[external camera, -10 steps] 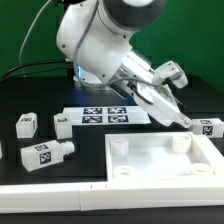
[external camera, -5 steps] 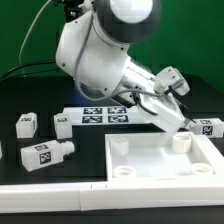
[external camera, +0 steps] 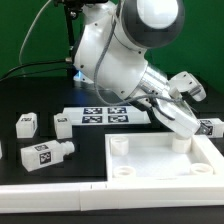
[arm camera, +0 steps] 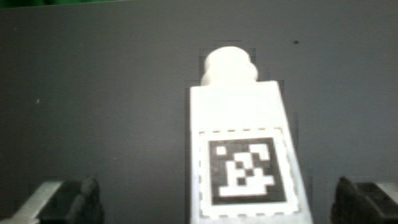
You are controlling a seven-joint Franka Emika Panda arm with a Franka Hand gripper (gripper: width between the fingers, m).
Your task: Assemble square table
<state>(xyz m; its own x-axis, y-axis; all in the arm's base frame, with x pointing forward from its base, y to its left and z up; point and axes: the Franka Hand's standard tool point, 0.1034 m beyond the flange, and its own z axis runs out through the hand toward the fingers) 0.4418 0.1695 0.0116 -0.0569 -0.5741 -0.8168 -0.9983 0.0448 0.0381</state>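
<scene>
- Our two fingers (arm camera: 54,203) stand spread wide and hold nothing, one on each side of the leg (arm camera: 240,140) in the wrist view
- The gripper (arm camera: 210,204) looks off-centre on the tagged end of that leg, which lies flat on the black table top (arm camera: 89,100) with its round peg pointing away from the fingers; we cannot tell whether the fingertips are down at the leg's level
- We judge the step in hand to be picking up this leg: we should keep the fingers square to its long sides, lower until they straddle the body, then close on the flat faces, not on the peg
- In the exterior view it lies at the exterior view's right, just beside the far corner of the square plate (external camera: 160,158) and apart from it
- The plate's corner sockets (external camera: 180,143) look empty, and three other legs (external camera: 45,154) lie well apart toward the exterior view's left
</scene>
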